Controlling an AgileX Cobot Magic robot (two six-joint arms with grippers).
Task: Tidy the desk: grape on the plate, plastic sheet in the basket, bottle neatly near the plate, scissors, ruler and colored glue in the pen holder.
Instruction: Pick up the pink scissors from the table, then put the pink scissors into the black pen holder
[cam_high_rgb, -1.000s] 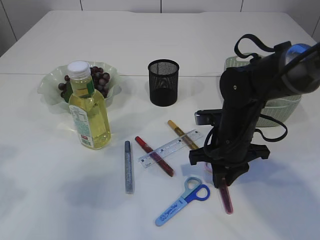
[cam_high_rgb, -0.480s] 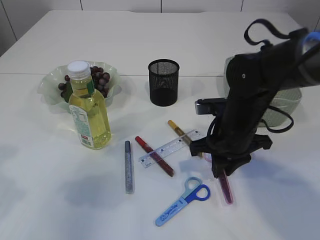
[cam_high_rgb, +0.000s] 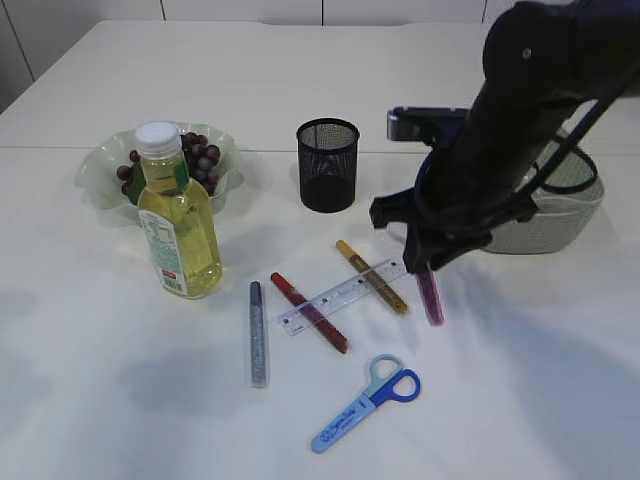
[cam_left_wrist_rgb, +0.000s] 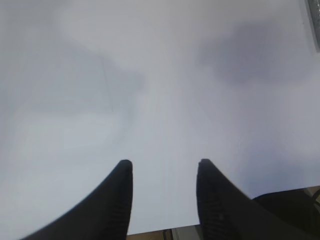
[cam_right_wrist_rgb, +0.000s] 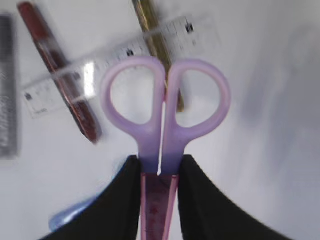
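Two pairs of scissors show. The pink plastic-handled scissors (cam_right_wrist_rgb: 165, 107) are clamped in the right gripper (cam_right_wrist_rgb: 159, 172), whose black jaws close on the maroon sheath just below the two finger loops; in the exterior view they hang lifted off the white table (cam_high_rgb: 120, 400), tip down, under the black right arm (cam_high_rgb: 520, 120), at about 3 o'clock from the clear plastic ruler (cam_high_rgb: 342, 296). The blue plastic-handled scissors (cam_high_rgb: 365, 403) lie flat at 6 o'clock from that ruler, well apart from it.

The ruler lies slanted across two glue sticks: the red glitter glue stick (cam_high_rgb: 308, 311) under its 9 o'clock end and the gold glitter glue stick (cam_high_rgb: 371, 276) under its 3 o'clock end. A silver glitter glue stick (cam_high_rgb: 258, 333) lies alone at 8 o'clock from the ruler. The black mesh pen holder (cam_high_rgb: 327, 165) stands upright at 12 o'clock from the ruler, apart from everything.

The clear bottle of yellow liquid with a white cap (cam_high_rgb: 178, 215) stands upright at 9 o'clock from the ruler, just in front of the pale green wavy glass plate (cam_high_rgb: 100, 170), on which a bunch of dark red grapes (cam_high_rgb: 195, 155) rests. The pale green plastic basket (cam_high_rgb: 560, 215) sits at 3 o'clock from the pen holder, partly hidden by the arm.

The left gripper (cam_left_wrist_rgb: 162, 167) hangs over bare table, jaws apart, gripping nothing.
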